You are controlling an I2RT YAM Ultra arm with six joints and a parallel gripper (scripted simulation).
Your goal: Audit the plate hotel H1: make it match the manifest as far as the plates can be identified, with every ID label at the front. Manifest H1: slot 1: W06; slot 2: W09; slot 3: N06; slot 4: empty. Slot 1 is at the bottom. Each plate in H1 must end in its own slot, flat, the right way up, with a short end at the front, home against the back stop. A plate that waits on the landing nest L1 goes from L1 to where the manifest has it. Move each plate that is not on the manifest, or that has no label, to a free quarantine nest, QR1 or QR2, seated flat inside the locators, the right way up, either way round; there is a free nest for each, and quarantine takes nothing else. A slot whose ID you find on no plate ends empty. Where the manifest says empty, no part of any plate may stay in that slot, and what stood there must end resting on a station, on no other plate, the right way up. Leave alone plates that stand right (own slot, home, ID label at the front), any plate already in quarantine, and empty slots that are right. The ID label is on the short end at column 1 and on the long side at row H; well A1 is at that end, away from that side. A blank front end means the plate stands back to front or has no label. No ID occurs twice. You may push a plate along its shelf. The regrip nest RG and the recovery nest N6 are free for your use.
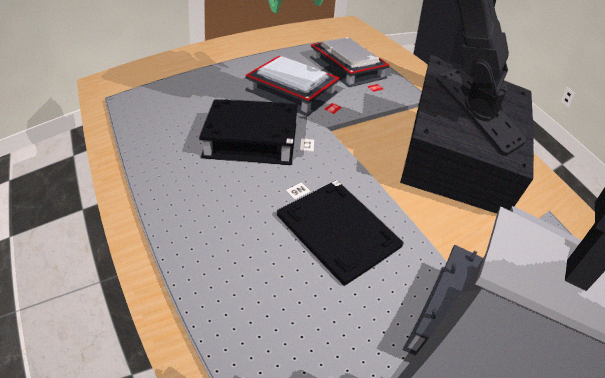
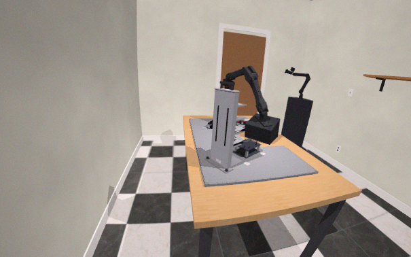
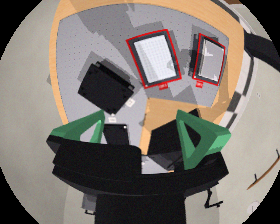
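Note:
My gripper (image 3: 140, 113) (image 2: 227, 84) is open and empty. It hangs high over the table, far from the grey plate hotel H1 (image 2: 224, 129) (image 1: 536, 250). Its green fingertips show at the top edge of the top view. The hotel's shelves stick out on its far side (image 2: 241, 128); I cannot read what stands on them. Two red-rimmed quarantine nests each hold a white plate: the near plate (image 1: 293, 74) (image 3: 153, 56) and the far plate (image 1: 352, 52) (image 3: 209, 59). A raised black nest (image 1: 248, 125) (image 3: 107, 86) stands bare. The flat black nest N6 (image 1: 338, 232) is bare too.
The arm's black base block (image 1: 471, 140) (image 2: 262, 127) stands right of the grey perforated mat (image 1: 206, 250). A black pedestal with a small camera arm (image 2: 296, 119) stands behind the table. A black block (image 1: 601, 240) juts in over the hotel top.

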